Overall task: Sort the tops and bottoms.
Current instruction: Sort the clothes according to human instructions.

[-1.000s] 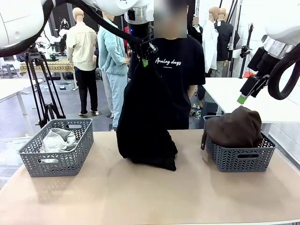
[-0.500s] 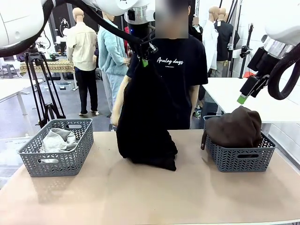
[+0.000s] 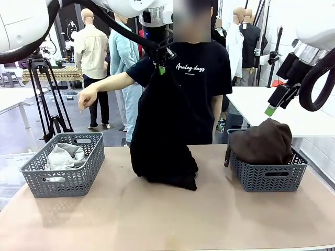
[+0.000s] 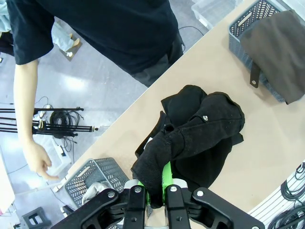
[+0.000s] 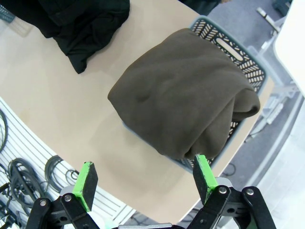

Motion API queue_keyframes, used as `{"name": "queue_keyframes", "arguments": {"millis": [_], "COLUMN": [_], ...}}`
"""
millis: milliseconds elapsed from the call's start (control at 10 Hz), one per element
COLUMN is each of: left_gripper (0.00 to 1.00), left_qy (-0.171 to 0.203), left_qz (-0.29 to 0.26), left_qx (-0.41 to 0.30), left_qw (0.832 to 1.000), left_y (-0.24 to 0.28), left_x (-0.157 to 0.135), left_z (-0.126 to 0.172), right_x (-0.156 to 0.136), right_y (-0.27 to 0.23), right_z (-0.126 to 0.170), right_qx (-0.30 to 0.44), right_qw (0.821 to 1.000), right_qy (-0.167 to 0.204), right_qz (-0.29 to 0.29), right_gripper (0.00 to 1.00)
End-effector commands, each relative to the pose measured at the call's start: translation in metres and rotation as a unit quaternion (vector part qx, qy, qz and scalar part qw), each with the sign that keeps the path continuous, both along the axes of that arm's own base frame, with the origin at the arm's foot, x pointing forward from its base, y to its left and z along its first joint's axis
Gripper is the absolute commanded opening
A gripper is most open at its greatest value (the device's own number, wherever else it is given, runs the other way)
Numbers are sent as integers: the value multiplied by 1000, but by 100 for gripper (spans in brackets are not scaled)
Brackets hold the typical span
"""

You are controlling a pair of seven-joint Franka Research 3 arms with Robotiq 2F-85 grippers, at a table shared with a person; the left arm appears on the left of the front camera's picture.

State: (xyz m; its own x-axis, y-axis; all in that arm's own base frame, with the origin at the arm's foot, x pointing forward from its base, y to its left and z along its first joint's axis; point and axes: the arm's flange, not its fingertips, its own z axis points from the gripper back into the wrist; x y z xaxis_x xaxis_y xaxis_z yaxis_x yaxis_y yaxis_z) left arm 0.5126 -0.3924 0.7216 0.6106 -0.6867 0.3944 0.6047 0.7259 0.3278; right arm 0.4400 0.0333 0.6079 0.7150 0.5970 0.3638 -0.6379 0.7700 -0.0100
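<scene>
The left claw is clenched on the top of a black garment. The garment hangs straight down over the middle of the counter, long axis upright, its lower end bunched on the surface. The left basket, holding a light grey garment, and the right basket, heaped with a brown garment, lie about equally far to either side. The person's hand reaches out above the left basket, so the carry probably goes left. The right claw hovers released over the brown garment.
</scene>
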Motion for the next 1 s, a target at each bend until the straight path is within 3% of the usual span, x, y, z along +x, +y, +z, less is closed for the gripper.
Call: {"name": "queue_keyframes", "arguments": {"millis": [0,900], "left_gripper": [0,0], "left_qy": [-3,-3], "left_qz": [0,0], "left_qx": [-2,-2], "left_qw": [1000,1000], "left_y": [1,1], "left_x": [-2,-2], "left_z": [5,5], "right_x": [-1,-1], "right_y": [0,0], "right_z": [-1,-1], "right_qx": [-7,-7], "right_qw": [1000,1000], "right_qy": [2,2], "right_qz": [-4,-4], "right_gripper": [100,100]}}
